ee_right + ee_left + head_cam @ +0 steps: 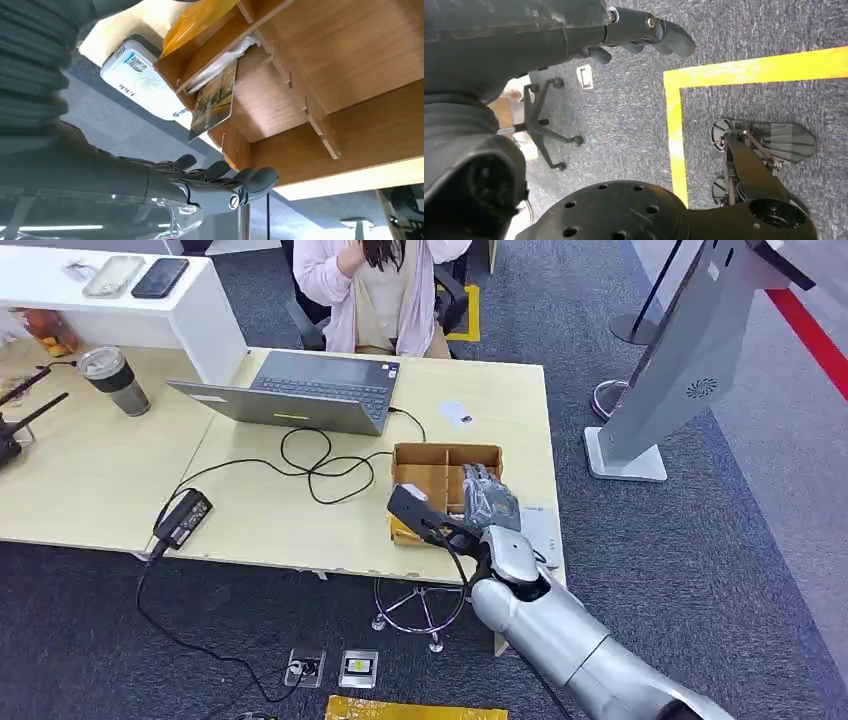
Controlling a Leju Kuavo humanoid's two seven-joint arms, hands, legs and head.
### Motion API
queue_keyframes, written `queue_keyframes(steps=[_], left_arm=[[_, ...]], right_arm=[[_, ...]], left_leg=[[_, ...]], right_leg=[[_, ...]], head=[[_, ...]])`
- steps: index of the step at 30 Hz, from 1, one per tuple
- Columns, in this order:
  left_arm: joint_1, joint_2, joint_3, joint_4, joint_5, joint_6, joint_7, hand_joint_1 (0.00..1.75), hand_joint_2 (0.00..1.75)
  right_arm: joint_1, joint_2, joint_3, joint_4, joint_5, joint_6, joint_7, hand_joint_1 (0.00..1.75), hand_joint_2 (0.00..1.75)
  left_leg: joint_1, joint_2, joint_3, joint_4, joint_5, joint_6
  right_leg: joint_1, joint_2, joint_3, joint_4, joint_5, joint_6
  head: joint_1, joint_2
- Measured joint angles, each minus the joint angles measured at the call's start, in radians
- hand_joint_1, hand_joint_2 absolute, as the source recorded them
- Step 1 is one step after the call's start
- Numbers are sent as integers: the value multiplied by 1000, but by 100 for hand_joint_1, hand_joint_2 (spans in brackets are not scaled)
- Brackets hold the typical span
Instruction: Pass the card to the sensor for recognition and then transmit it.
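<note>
Wooden box (320, 75) holds the card (214, 101) near the right hand's fingers (250, 180), untouched.

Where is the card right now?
The card stands tilted in a compartment of the wooden box, beside the white sensor, in the right wrist view. The right hand hovers near it.

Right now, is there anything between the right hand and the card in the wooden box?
Nothing visible. In the right wrist view the card leans out of the wooden box, and open space separates it from the right hand.
</note>
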Motion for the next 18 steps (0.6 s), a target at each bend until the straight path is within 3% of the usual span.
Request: queue_keyframes(steps=[18], left_arm=[[0, -1, 0, 0, -6, -8, 3, 0, 0]], right_arm=[[3, 8, -5, 2, 16, 25, 17, 0, 175]], left_leg=[[0, 0, 0, 0, 0, 0]], right_leg=[[0, 0, 0, 0, 0, 0]], head=[[0, 0]])
